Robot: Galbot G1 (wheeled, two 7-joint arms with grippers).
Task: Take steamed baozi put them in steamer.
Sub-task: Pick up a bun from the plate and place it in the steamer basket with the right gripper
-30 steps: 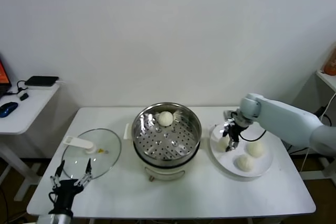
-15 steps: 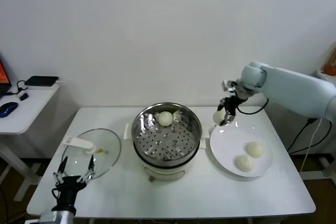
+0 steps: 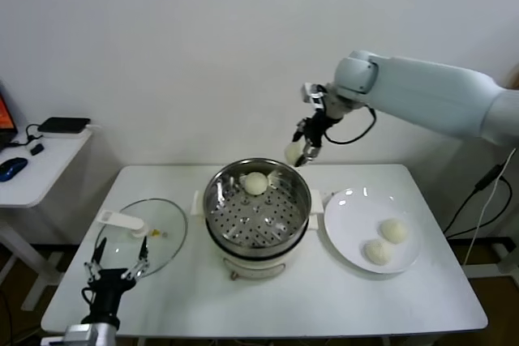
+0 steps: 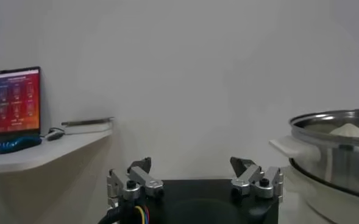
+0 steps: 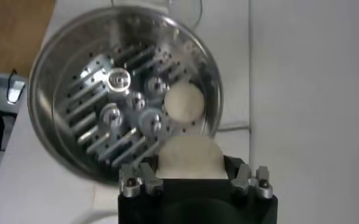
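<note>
My left claw point(image 3: 113, 275) waits spread wide at the tabletop's point(image 3: 268, 297) near left corner, beside the glass lid point(image 3: 139, 237). Two baozi point(image 3: 388, 241) lie on the white plate point(image 3: 350, 232), one bun point(image 3: 256, 183) sits in the steamer point(image 3: 257, 208), and beyond its far rim my right claw point(image 3: 303, 151) grips another baozi point(image 3: 293, 154) in the air.

Even, bright indoor light; shadows are soft. Below the right gripper point(image 5: 190, 182), the round shiny stainless-steel steamer point(image 5: 75, 91) throws bright glare off its rim and perforated floor, and looks slightly blurred.
</note>
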